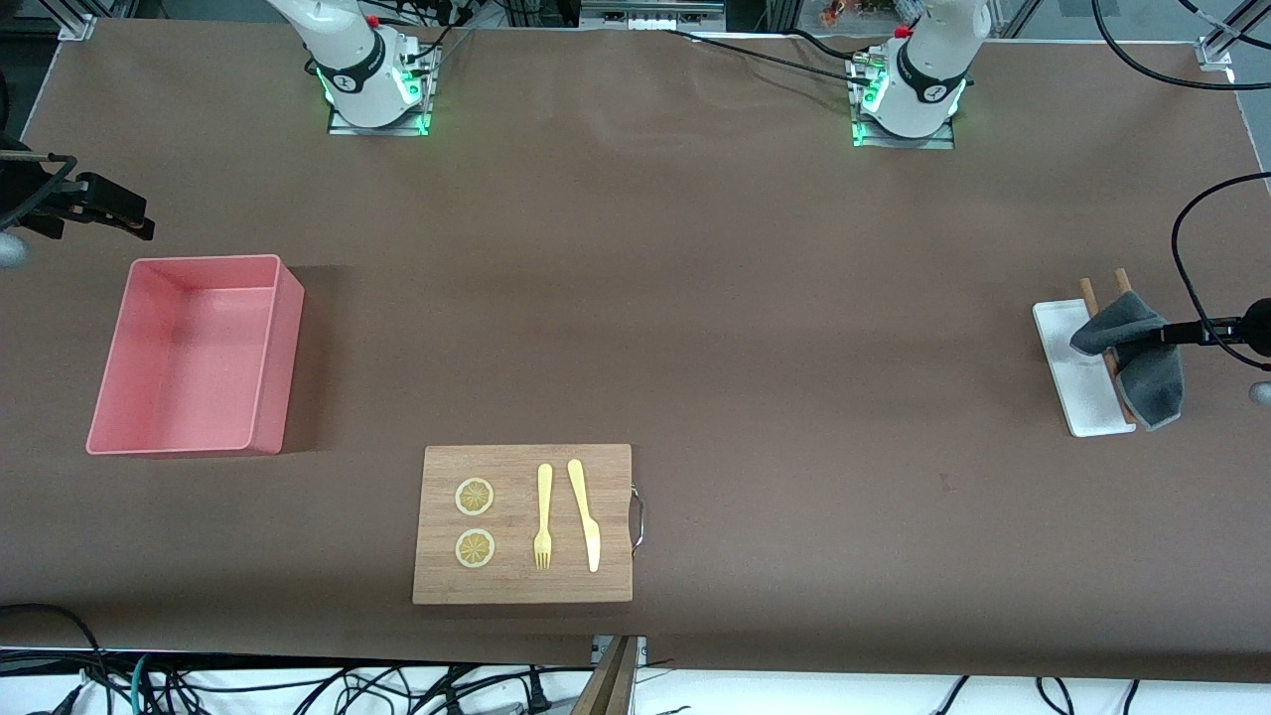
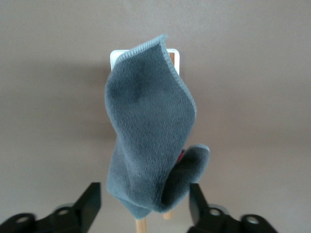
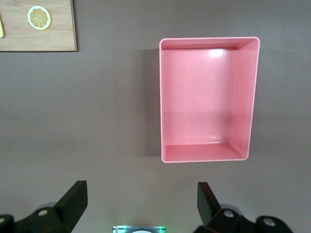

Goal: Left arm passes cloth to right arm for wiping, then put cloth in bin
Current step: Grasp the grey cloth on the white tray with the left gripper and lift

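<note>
The dark grey cloth (image 1: 1132, 353) hangs over two wooden sticks (image 1: 1089, 295) above a white tray (image 1: 1077, 382) at the left arm's end of the table. In the left wrist view the cloth (image 2: 146, 126) shows a sliver of pink-red inside its fold. My left gripper (image 1: 1187, 333) is open, and the cloth's lower end lies between its spread fingers (image 2: 90, 206). The pink bin (image 1: 288, 367) stands empty at the right arm's end. My right gripper (image 1: 99, 204) is open and empty, up over the table beside the bin (image 3: 204, 97).
A wooden board (image 1: 516, 467) with a metal handle lies near the front camera. It carries two lemon slices, a yellow fork and a yellow knife. Its corner shows in the right wrist view (image 3: 53, 34). Cables hang near the left gripper.
</note>
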Robot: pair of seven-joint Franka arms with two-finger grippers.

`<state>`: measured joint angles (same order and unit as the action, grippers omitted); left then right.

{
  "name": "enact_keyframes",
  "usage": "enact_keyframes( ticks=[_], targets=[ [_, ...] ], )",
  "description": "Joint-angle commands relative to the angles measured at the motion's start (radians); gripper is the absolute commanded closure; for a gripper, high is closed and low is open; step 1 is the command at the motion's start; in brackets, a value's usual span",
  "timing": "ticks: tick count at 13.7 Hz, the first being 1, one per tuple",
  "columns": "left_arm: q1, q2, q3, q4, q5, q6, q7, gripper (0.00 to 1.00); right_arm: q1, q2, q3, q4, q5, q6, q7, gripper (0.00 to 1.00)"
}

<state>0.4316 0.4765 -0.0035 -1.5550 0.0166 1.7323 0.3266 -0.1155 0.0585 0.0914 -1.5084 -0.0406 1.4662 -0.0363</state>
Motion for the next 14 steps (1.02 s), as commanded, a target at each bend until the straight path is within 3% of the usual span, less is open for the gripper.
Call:
enact_keyframes(
  ticks=[1,2,6,9,14],
  targets=[
    [0.004,0.027,-0.003,0.015,0.008,0.012,0.022,0.52,-0.010,0.006,0.005,0.019,0.021,-0.009,-0.002,0.00],
    [0.004,0.027,-0.003,0.015,0.008,0.010,0.020,0.57,-0.010,0.006,0.007,0.019,0.021,-0.009,-0.002,0.00],
    [-0.005,0.025,-0.009,0.026,0.020,-0.003,0.049,1.00,-0.007,0.006,0.007,0.019,0.022,-0.007,-0.002,0.00],
    [-0.022,0.020,-0.010,0.084,0.022,-0.089,0.104,1.00,-0.007,0.006,0.007,0.019,0.022,-0.009,-0.002,0.00],
    [-0.160,0.017,-0.013,0.320,0.006,-0.434,0.094,1.00,-0.003,0.006,0.008,0.019,0.024,-0.007,0.007,0.00]
  ],
)
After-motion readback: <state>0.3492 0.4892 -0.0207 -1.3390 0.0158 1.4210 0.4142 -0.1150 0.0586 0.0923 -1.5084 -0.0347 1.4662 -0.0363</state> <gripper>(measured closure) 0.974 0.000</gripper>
